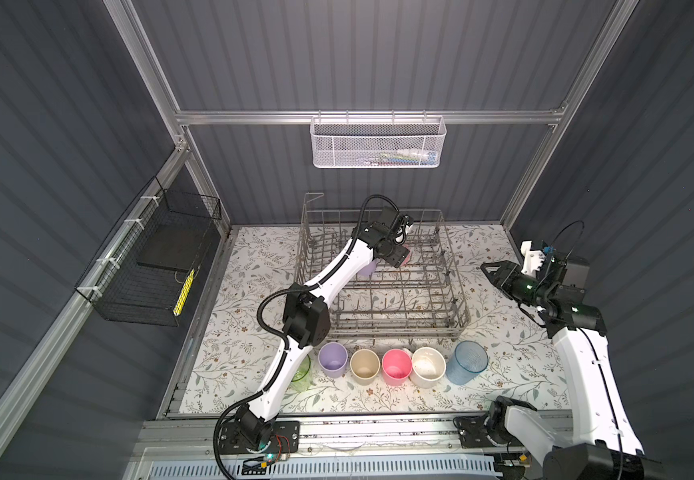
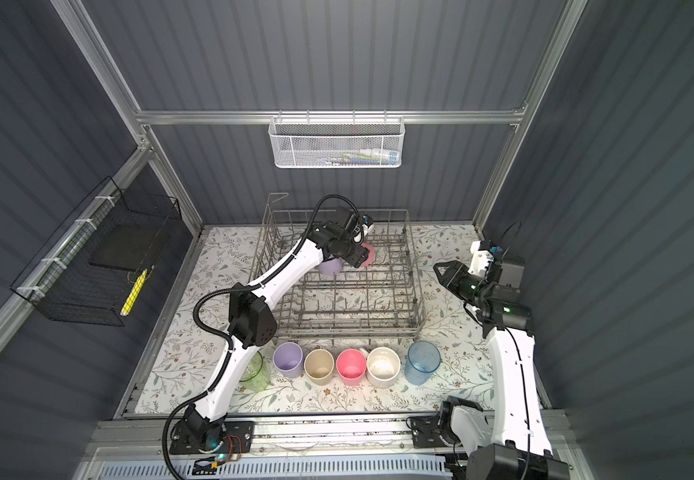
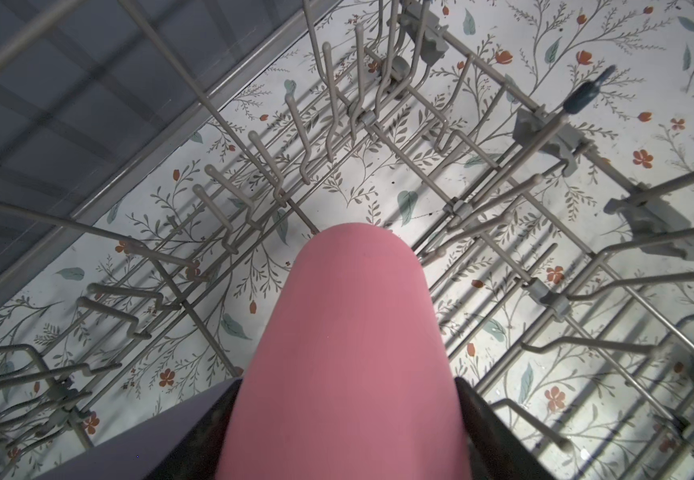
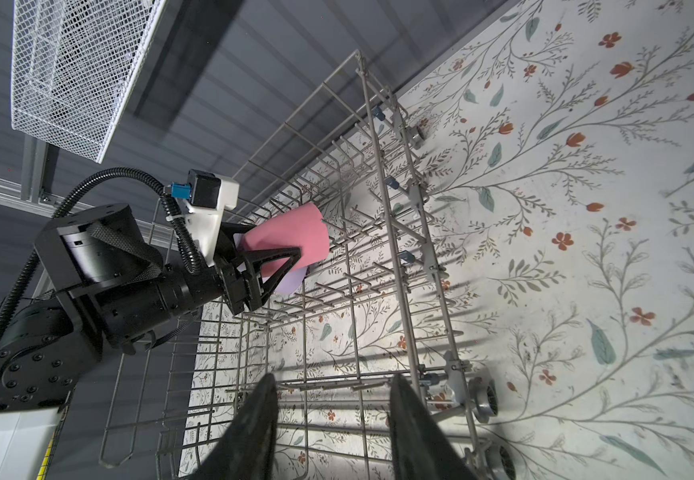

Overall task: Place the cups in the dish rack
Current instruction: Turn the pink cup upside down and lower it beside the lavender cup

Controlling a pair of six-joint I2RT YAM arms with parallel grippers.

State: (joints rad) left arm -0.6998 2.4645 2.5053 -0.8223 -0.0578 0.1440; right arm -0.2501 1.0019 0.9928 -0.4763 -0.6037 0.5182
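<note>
**Pink cup in my left claw, over the back rows of the dish rack**

The pink cup (image 3: 349,291) is a plain, matte, handleless tumbler with smooth sides. It lies tilted on its side rather than upright. My left claw (image 3: 348,386) is clamped across it, one black finger (image 3: 476,415) on each flank, and the cup's free end points away from my wrist. I hold it inside the dish rack (image 1: 459,286), a grey wire frame with tall sides and rows of upright tines, toward its far side. Whether the cup touches the tines below it I cannot tell.

A lilac cup (image 2: 331,267) sits in the rack just beside and partly under that claw.

My right claw (image 4: 333,380) hangs beside the rack's right wall, its fingers moderately apart with nothing between them.

On the flowered counter (image 1: 250,257), in front of the rack, six more cups stand upright in a row. They are the clear green cup (image 1: 301,376), half hidden by my left arm, then a second lilac cup (image 1: 333,359), a beige cup (image 1: 365,365), a second pink cup (image 1: 396,366), a wider cream cup (image 1: 427,366) and a clear blue cup (image 1: 467,362).
</note>
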